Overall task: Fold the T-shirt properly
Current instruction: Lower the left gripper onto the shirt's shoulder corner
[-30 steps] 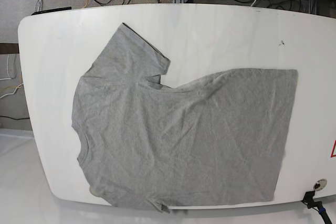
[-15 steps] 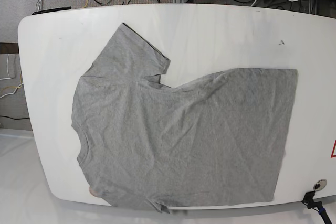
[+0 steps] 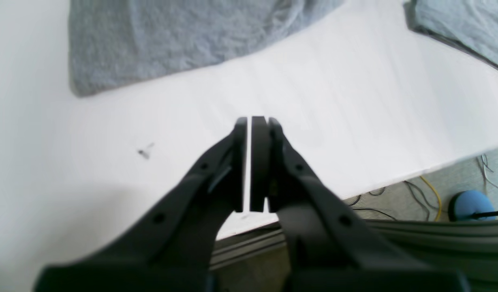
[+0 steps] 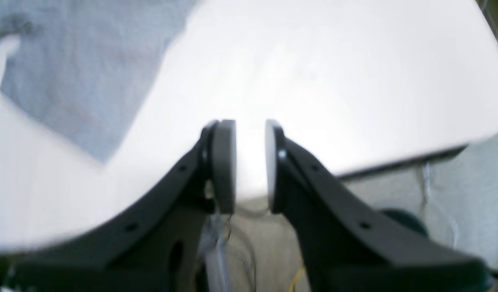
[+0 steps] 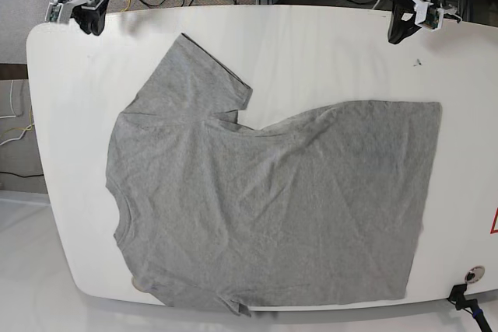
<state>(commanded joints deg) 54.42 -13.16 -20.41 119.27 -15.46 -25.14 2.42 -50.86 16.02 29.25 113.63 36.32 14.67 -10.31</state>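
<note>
The grey T-shirt (image 5: 272,192) is lying spread flat and wrinkled across the white table (image 5: 327,44), collar toward the left of the base view, one sleeve pointing up toward the far edge. The left gripper (image 5: 401,33) is hanging over the far right edge of the table, jaws nearly touching with only a thin slit between them, holding nothing. The right gripper (image 5: 89,25) is hovering over the far left corner, jaws slightly parted, also holding nothing, well apart from the shirt.

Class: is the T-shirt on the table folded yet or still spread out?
Spread out. The T-shirt lies flat in one layer on the table, one sleeve and the hem extended, no part folded over.
</note>
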